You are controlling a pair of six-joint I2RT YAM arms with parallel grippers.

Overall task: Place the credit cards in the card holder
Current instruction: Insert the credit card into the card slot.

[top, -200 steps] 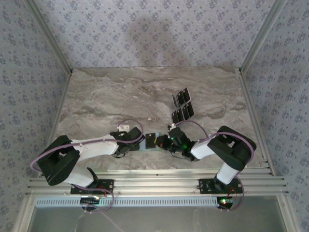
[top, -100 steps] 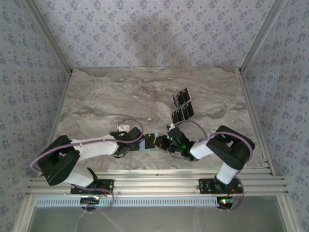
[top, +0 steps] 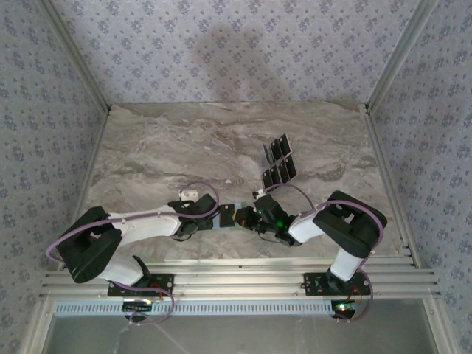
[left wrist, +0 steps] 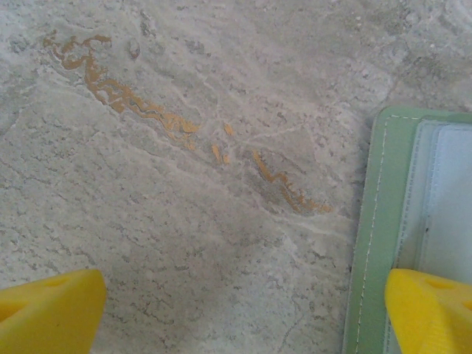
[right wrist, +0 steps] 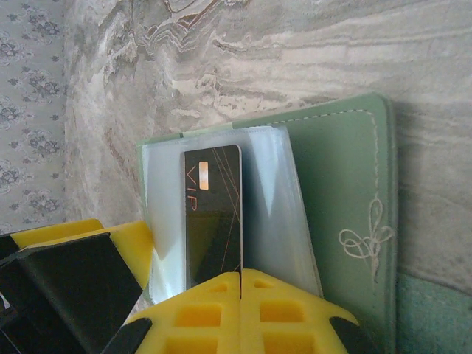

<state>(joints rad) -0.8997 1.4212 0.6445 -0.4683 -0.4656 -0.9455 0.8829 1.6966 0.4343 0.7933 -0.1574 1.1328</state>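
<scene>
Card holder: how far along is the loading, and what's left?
Done: the card holder lies open on the table, with one fingertip of the open left pincer over its edge. In hand: the right pincer is shut on a black VIP card lying against the clear sleeves; whether it's seated, I cannot tell. Left: several black cards lie farther back on the table.

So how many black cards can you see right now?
7 or 8, roughly. One card lies at the wallet's clear sleeves, pinched by the right gripper. About six or seven more cards lie fanned on the table beyond it; overlap may hide others.
</scene>
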